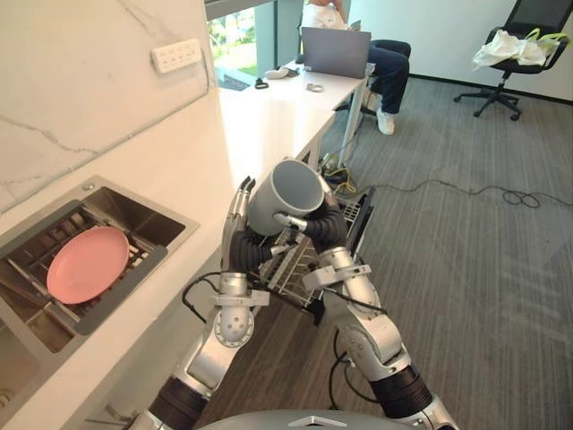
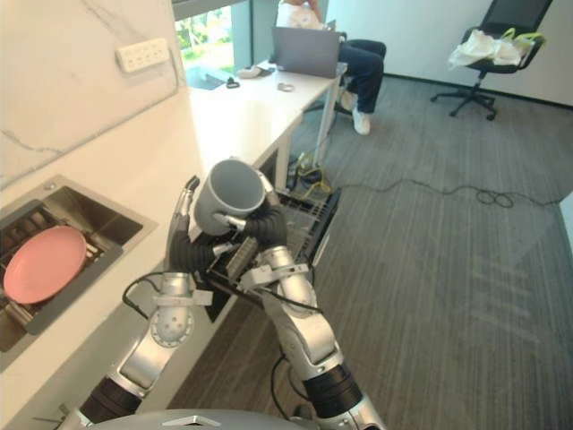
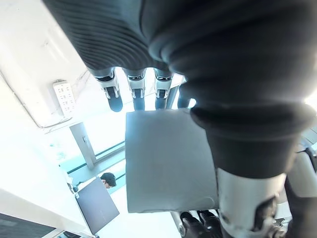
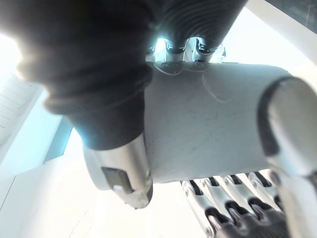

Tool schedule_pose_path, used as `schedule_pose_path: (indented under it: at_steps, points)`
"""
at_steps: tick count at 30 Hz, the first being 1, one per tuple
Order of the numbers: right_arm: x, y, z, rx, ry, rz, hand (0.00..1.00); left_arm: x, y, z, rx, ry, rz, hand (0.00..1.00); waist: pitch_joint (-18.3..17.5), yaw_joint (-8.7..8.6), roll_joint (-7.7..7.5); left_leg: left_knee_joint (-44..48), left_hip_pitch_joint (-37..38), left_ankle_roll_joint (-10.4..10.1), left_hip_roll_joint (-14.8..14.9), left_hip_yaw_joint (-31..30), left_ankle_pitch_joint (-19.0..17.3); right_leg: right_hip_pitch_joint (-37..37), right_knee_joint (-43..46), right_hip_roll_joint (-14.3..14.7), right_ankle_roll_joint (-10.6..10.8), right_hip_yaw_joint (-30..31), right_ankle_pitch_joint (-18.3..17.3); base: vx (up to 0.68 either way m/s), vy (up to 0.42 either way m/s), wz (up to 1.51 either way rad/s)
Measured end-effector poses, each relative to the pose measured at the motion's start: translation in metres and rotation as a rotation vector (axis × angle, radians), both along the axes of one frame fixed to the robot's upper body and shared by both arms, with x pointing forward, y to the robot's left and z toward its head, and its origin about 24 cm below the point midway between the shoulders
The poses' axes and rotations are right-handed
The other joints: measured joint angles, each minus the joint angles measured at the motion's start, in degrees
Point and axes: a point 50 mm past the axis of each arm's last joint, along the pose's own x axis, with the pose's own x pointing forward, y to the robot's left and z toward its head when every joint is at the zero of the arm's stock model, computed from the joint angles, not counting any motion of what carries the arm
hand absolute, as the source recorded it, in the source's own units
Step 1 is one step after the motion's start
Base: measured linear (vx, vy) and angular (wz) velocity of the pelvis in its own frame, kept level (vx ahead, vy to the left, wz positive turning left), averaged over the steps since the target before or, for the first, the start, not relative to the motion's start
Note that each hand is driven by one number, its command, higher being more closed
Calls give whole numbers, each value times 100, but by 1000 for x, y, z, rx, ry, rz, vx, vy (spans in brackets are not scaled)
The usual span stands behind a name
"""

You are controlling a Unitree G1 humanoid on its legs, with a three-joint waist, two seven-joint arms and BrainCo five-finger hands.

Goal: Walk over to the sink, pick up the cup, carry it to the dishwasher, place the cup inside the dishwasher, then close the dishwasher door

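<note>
**A:** The grey cup (image 1: 291, 190) is up in the air over the open dishwasher's wire rack (image 1: 291, 273). The right hand (image 1: 320, 228) is curled round it, and the left hand (image 1: 239, 215) just braces the side with straight fingers.

**B:** Yeah, and it's tilted. My guess: if the left lets go early, it twists out of the right's grasp and clips the rack or hits the carpet (image 1: 466, 296).

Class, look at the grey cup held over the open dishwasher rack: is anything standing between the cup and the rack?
Nothing visible does, apart from the robot's own hands. The right hand grips the cup, the left hand presses against its side, and the pulled-out dishwasher rack lies open below them.
</note>
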Motion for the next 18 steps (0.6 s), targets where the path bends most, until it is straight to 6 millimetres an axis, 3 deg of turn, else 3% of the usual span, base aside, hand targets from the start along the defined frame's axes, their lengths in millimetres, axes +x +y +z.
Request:
schedule_pose_path:
  at_steps: [7, 10, 14, 18]
  points:
    - [6, -25, 5, 42, -4, -152, 100, 2, 5, -2, -54, 32, 12, 0, 15, -7, -28, 0, 6, -3, 9, 34, -2, -18, 0, 17, -2, 46, 2, 0, 0, -1]
    - [7, -44, 11, 65, -23, -243, 100, 3, 2, -5, -105, 89, -80, 0, 37, -8, -61, 0, 6, -3, 9, 49, -2, -28, 1, 18, 1, 65, 3, 0, 0, -1]
    - [9, -68, 15, 63, -35, -338, 100, -3, -19, -32, -163, 308, -354, 0, 46, -35, -85, -2, -18, -3, 4, 90, -3, -80, 1, 9, 32, 103, -10, 0, 0, -4]
    - [15, -90, 6, -9, 12, -397, 100, -37, -52, -72, -132, 566, -656, 0, 54, -95, -95, -2, -142, 2, -6, 88, 0, -206, 1, -13, 45, 106, -4, 0, 0, 0]
